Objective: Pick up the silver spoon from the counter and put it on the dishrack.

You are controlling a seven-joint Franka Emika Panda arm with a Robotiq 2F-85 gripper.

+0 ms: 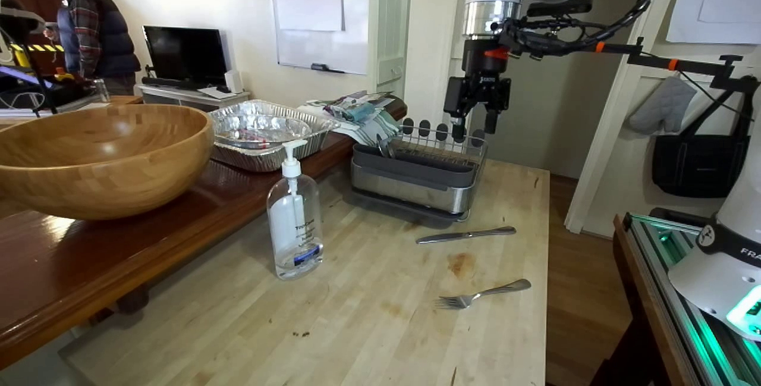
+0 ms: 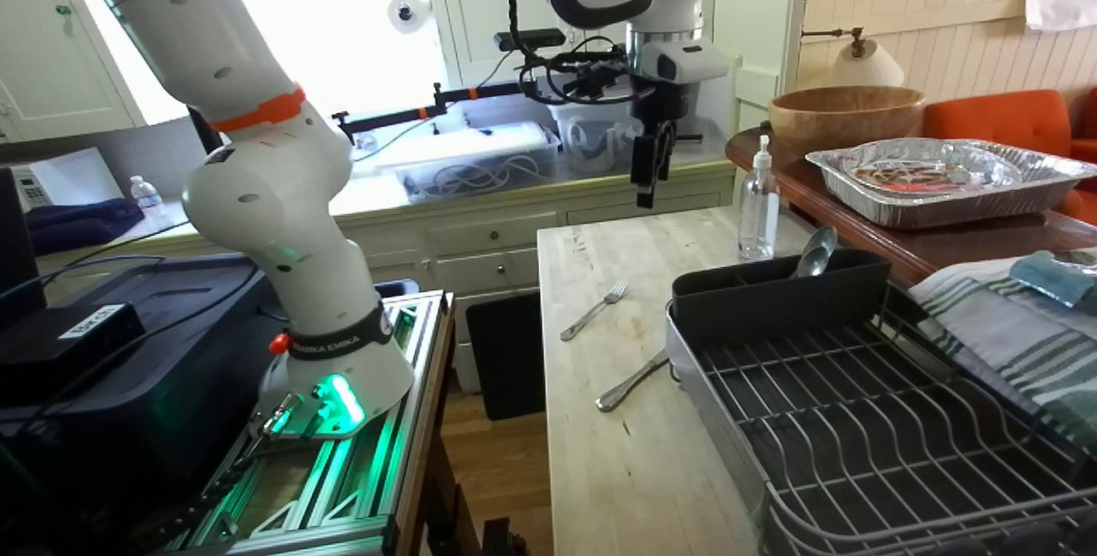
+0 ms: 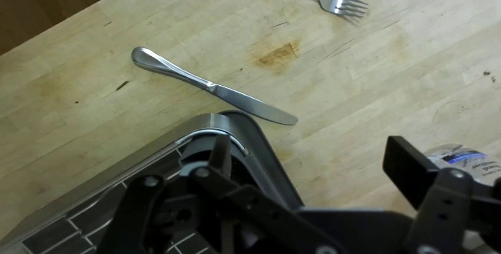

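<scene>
The silver spoon (image 2: pixel 817 250) leans bowl-up in the dark utensil holder (image 2: pixel 771 303) on the dishrack (image 2: pixel 720 419). The spoon (image 1: pixel 381 147) also shows in an exterior view; it is hidden in the wrist view. The dishrack (image 1: pixel 416 187) stands at the far end of the pale counter (image 1: pixel 368 326); its corner (image 3: pixel 211 121) shows in the wrist view. My gripper (image 1: pixel 475 127) is raised above the counter, apart from everything. In the wrist view the gripper (image 3: pixel 309 150) is open, with wide-spread fingers and nothing between them.
A knife (image 3: pixel 207 85) and a fork (image 3: pixel 332 1) lie on the counter by the dishrack. A clear pump bottle (image 1: pixel 295 225) stands on the counter. A wooden bowl (image 1: pixel 101 166), foil trays (image 1: pixel 255 157) and towels (image 1: pixel 362 118) rest on the raised reddish-brown tabletop (image 1: pixel 178 228).
</scene>
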